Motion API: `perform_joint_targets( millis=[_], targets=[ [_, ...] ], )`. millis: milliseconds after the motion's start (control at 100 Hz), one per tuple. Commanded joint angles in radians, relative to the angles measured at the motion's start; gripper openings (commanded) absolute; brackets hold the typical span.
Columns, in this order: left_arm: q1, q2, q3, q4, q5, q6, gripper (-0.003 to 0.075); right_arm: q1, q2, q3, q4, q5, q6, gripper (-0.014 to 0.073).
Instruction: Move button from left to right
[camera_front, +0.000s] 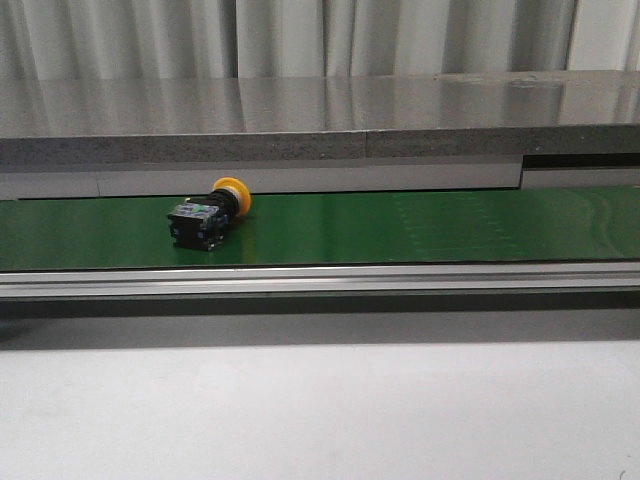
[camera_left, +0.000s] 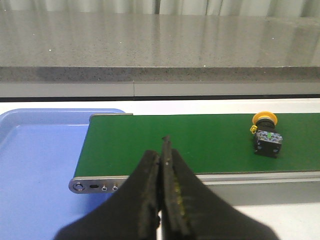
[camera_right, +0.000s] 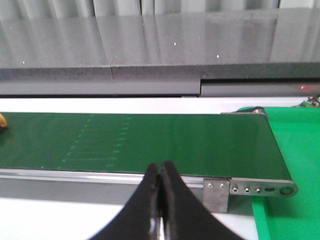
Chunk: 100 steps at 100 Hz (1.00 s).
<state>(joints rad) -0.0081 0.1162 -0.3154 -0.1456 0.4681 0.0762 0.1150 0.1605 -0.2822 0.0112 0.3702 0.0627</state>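
1. The button (camera_front: 212, 213) lies on its side on the green conveyor belt (camera_front: 400, 225), on the belt's left part in the front view, its yellow-orange cap turned toward the far grey counter (camera_front: 300, 115) and its black body toward the camera.
2. Nothing touches the button; both grippers are apart from it.
3. The left gripper (camera_left: 163, 165) has its black fingers pressed together, holding nothing, hovering near the belt's left end beside a blue tray (camera_left: 35, 160).
4. The right gripper (camera_right: 159, 175) is likewise pressed closed and empty, over the belt's near rail (camera_right: 100, 176) by the right end, where a green bin (camera_right: 295, 150) sits.
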Motion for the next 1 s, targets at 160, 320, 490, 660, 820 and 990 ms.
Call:
perform_joint_targets(
  millis=[160,320,490,660,820,990],
  targets=[
    [-0.007,0.011,-0.026,-0.006,-0.068,0.0,-0.002,-0.008,0.296,-0.279,-0.011,0.125,-0.005,-0.0067],
    [-0.007,0.011,-0.026,-0.006,-0.068,0.0,-0.002,-0.008,0.475,-0.405,-0.011,0.198,-0.005,-0.0067],
    [-0.007,0.011,-0.026,-0.006,-0.068,0.0,-0.002,-0.008,0.629,-0.448,-0.011,0.206,-0.005,-0.0067],
    [-0.007,0.011,-0.026,-0.006,-0.068,0.0,-0.002,-0.008,0.707,-0.448,0.012,0.211,-0.005,-0.0063],
    [-0.007,0.011,-0.026,-0.006,-0.068,0.0,-0.002,-0.008,0.726,-0.448,0.034,0.209,-0.005,0.0092],
    [-0.007,0.011,-0.026,-0.006,-0.068,0.0,-0.002,-0.008,0.726,-0.448,0.034,0.206,-0.005,0.0459]
  ],
)
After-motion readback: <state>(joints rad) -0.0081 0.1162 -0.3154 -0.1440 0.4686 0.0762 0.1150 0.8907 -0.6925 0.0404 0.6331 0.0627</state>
